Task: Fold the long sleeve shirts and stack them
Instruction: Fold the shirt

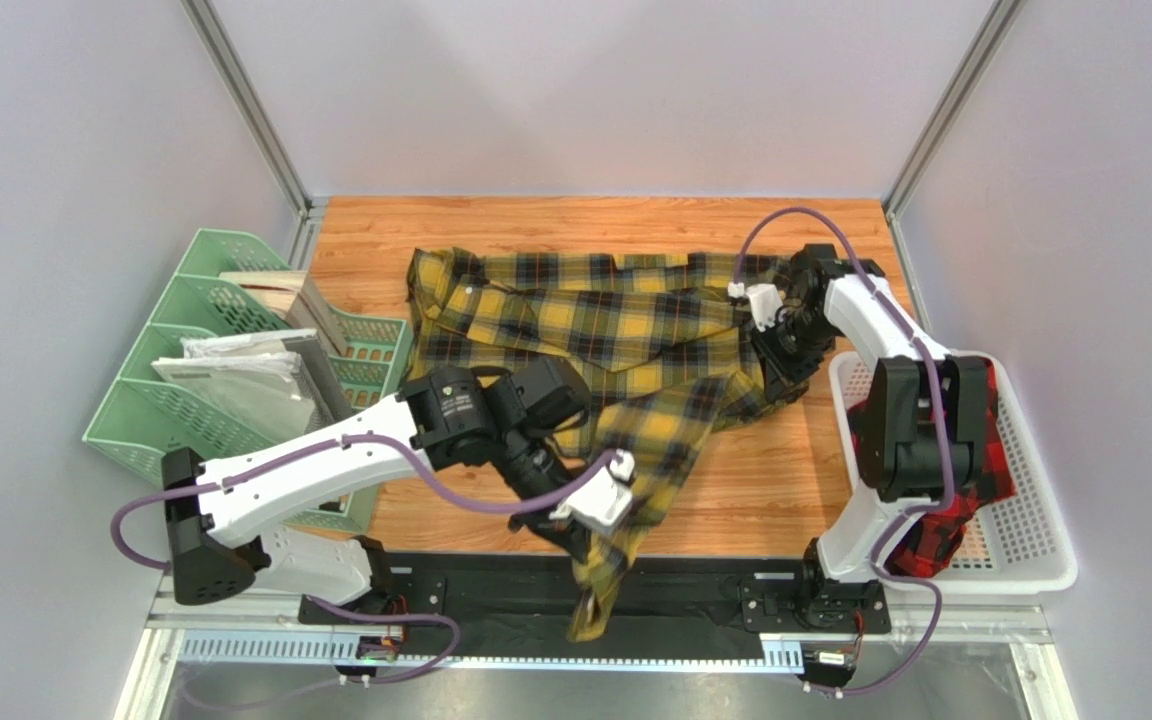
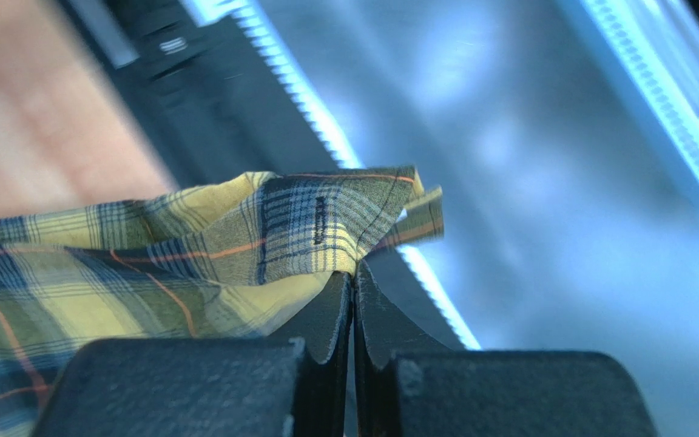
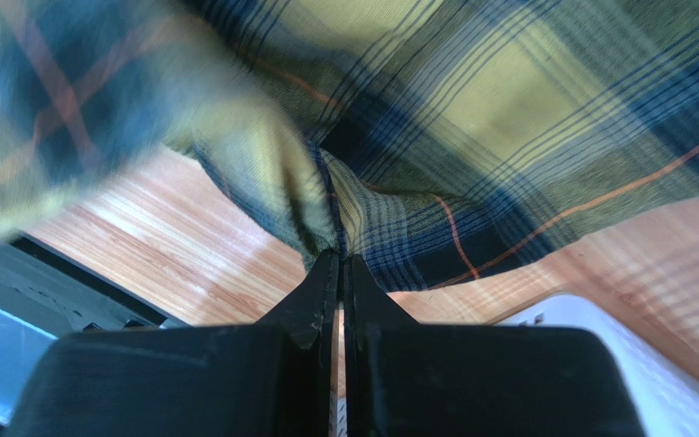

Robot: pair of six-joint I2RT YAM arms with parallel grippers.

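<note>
Pincers point(image 2: 353, 278) point(image 3: 339, 257) tight on yellow shirt point(image 1: 642, 323)

A robotics lab test cell: plain grey panels point(image 1: 582, 90) on aluminium posts point(image 1: 244, 98) wall in a wooden tabletop point(image 1: 372, 248) behind and on both sides, and two cabled robot arms point(image 1: 312, 468) are bolted to a black rail point(image 1: 687, 588) at its near edge.

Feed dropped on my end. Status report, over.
Left claw shut on yellow shirt, near edge. Right claw shut on same shirt, far right. Shirt spread unfolded; red shirt in white basket. Nothing blocking.
</note>
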